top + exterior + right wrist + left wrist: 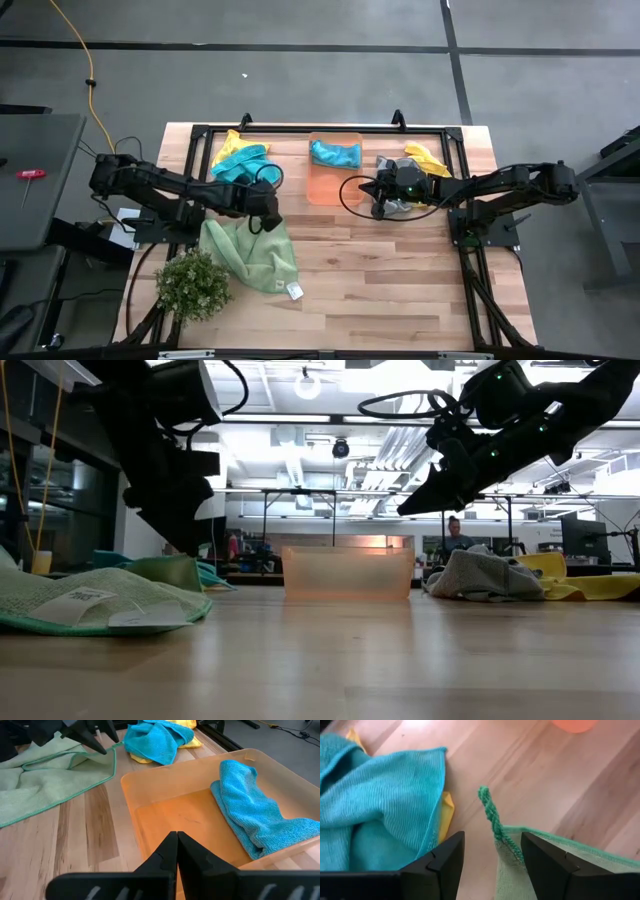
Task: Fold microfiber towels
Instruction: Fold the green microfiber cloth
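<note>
Where left gripper [492,857] gapes, green towel [250,252] corner upright

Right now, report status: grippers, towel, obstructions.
Left gripper open, astride green towel corner. Right gripper shut, empty, at bin. Plant beside towel.

Light green towel [255,252], teal towels [243,164], orange bin [334,185]
</note>
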